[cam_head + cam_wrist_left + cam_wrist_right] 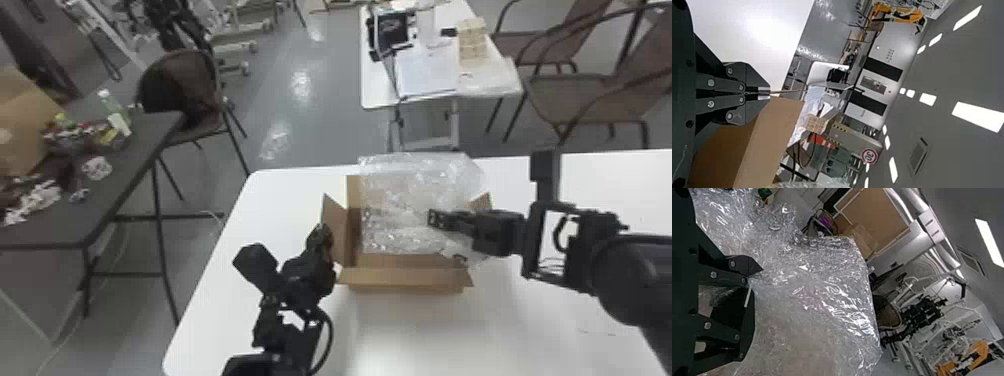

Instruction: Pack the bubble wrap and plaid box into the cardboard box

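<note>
The open cardboard box [407, 279] stands on the white table with its flaps spread outward. Clear bubble wrap [415, 185] lies over and inside it, rising past its back edge and spilling toward the right. At the box's left side, my left gripper [326, 236] holds a side flap; in the left wrist view that gripper [765, 93] is shut on the cardboard edge [775, 133]. My right gripper [448, 238] is over the box's right part, its fingers shut against the wrap. In the right wrist view the gripper [756, 290] is shut beside the bubble wrap [817, 293].
The white table [425, 335] extends in front of the box and to both sides. A dark table [135, 165] with assorted items stands off to the left. Beyond the work table are a smaller white table [377, 92] and several chairs.
</note>
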Motion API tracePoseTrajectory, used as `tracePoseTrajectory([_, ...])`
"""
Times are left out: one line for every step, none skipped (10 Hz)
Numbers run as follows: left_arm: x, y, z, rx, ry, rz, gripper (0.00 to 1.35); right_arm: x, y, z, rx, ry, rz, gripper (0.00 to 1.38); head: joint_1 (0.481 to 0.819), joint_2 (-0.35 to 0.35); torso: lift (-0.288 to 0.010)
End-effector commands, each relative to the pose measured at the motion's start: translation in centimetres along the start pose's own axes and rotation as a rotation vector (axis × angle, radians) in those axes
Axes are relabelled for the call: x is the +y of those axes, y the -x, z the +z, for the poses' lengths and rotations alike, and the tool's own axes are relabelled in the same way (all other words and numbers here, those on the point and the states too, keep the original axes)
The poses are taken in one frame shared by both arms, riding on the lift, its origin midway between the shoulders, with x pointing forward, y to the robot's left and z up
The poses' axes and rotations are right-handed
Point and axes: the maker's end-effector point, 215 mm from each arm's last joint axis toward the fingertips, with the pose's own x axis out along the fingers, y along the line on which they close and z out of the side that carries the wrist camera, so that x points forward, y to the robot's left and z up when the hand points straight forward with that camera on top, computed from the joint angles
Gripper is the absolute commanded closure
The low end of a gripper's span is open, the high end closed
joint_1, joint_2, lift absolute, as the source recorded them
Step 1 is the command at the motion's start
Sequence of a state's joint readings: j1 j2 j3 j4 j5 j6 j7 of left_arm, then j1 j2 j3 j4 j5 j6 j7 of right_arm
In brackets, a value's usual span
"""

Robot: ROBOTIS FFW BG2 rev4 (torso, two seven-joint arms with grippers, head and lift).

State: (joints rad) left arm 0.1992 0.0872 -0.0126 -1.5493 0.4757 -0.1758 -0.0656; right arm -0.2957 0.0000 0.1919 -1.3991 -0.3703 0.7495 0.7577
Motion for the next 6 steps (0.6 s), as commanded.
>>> tracePoseTrajectory([-0.4,0.0,0.0,-0.002,0.007,-0.006,1.21,-2.6,-0.7,-2.7,0.043,-0.020,-0.025,1.27,0.695,0.313,-0.044])
tracePoseTrajectory([-0.5,0.0,-0.1,-0.001,0.012,-0.007,1.21,-2.8,-1.3,-3.8,0.043,-0.040,0.004,1.27,0.695,0.312,-0.044])
tracePoseTrajectory([-0.5,0.0,-0.2,0.002,0.013,-0.007,1.21,-2.9,-1.4,-4.2,0.050,-0.038,0.005,1.22,0.695,0.312,-0.044])
tracePoseTrajectory([-0.4,0.1,-0.3,0.002,0.015,-0.006,1.21,-2.9,-1.5,-3.8,0.043,-0.028,0.008,0.84,0.695,0.313,-0.044])
tracePoseTrajectory([-0.4,0.1,-0.3,0.003,0.016,-0.005,1.21,-2.8,-1.5,-3.7,0.049,-0.019,0.018,0.51,0.695,0.314,-0.044])
tracePoseTrajectory([-0.5,0.0,-0.2,0.001,0.015,-0.008,1.21,-2.4,-1.6,-3.5,0.040,-0.020,0.032,0.32,0.695,0.314,-0.044])
